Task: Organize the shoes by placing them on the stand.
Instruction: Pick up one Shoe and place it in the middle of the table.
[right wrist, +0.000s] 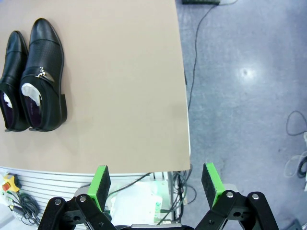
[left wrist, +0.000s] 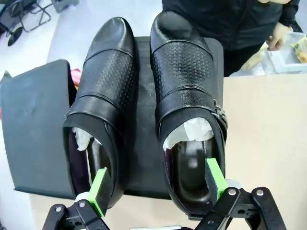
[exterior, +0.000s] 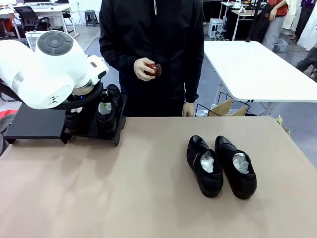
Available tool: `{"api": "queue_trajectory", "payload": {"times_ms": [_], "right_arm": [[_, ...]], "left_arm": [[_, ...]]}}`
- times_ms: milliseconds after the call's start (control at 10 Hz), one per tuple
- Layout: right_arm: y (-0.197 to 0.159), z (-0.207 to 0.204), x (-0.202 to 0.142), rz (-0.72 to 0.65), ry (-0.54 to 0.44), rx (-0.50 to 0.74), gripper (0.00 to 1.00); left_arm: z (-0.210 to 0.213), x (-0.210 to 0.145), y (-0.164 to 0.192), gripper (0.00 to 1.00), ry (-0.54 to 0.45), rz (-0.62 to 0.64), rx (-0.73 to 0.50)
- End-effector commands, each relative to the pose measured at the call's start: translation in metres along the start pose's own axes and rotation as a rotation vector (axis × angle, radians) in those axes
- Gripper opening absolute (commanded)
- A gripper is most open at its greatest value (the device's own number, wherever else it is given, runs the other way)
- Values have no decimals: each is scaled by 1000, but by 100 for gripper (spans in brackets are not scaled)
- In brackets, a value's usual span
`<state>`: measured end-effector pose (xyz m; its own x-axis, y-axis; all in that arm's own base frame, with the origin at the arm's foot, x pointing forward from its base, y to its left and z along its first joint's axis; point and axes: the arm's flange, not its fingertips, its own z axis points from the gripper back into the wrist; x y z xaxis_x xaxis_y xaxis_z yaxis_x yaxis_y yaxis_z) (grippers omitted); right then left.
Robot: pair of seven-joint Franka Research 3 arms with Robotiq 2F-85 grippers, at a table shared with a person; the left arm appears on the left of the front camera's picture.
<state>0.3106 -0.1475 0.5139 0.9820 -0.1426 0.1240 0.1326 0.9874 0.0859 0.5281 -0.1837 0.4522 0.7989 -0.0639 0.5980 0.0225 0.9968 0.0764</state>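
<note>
**Tan worktop (exterior: pixel 148 208), half sorted**

White left arm (exterior: pixel 44 69) bends low over the stand (exterior: pixel 34 124) at the worktop's ten o'clock. The left pincer (left wrist: pixel 156 170) hangs spread wide over the heels of two shoes (left wrist: pixel 103 96) (left wrist: pixel 187 81) set side by side on the stand, gripping nothing. Both are glossy black, perforated across the top, with white paper (left wrist: pixel 192 129) stuffed inside. The other pair (exterior: pixel 204 166) sits close together at four o'clock. The right pincer (right wrist: pixel 155 168) gapes empty past the worktop's edge, over the floor (right wrist: pixel 249 72).
</note>
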Motion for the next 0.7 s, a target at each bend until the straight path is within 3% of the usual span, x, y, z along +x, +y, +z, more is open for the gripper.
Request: {"api": "queue_trajectory", "payload": {"times_ms": [0, 100, 300, 400, 600], "right_arm": [[1, -1, -2, 4, -3, 2, 100], [1, -1, -2, 4, -3, 2, 100], [1, -1, -2, 4, -3, 2, 100], [0, 0, 0, 0, 0, 0, 100], [39, 29, -14, 187, -70, 32, 100]], "left_arm": [[42, 2, -13, 100, 12, -30, -34], [82, -6, -23, 100, 14, -73, -43], [125, -28, -26, 100, 199, -112, -247], [137, -34, -26, 100, 246, -92, -281], [149, -48, -28, 100, 382, -98, -349]]}}
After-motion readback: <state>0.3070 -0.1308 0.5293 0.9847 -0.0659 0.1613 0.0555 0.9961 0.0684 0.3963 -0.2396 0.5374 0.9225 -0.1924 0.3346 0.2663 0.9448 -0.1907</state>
